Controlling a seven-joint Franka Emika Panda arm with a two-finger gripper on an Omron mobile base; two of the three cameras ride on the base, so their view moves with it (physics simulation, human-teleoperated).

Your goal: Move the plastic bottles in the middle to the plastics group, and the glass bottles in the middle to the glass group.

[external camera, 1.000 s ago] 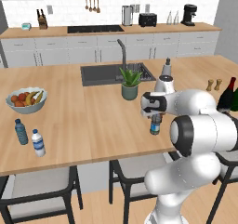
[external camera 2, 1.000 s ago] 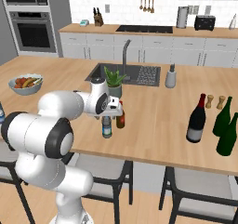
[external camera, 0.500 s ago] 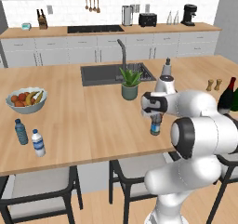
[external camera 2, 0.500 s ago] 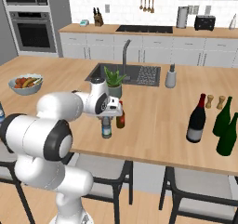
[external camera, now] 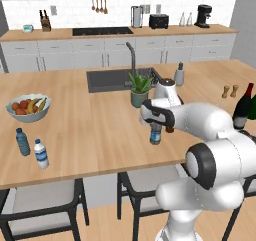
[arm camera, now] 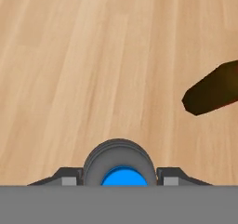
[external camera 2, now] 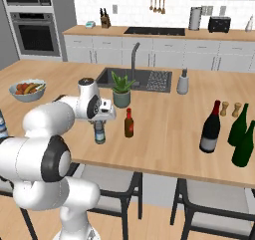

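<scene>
Left base view looks forward and down from behind the arm's left, over the counter [external camera: 90,135] toward the sink [external camera: 112,80] and back wall. Right base view does likewise from behind the arm's right, catching that same sink [external camera 2: 130,77] and counter [external camera 2: 164,134]. Hand view stares straight down, very close on the wood [arm camera: 93,56], a bottle [arm camera: 118,165] right beneath the lens.

Small clear water bottle [external camera 2: 100,133] with dark blue label, upright just left of small brown bottle [external camera 2: 129,124]. Tall dark wine bottle [external camera 2: 210,128] upright well right of it, beside green bottles [external camera 2: 239,134]. Two small water bottles [external camera: 31,148] far left.
</scene>
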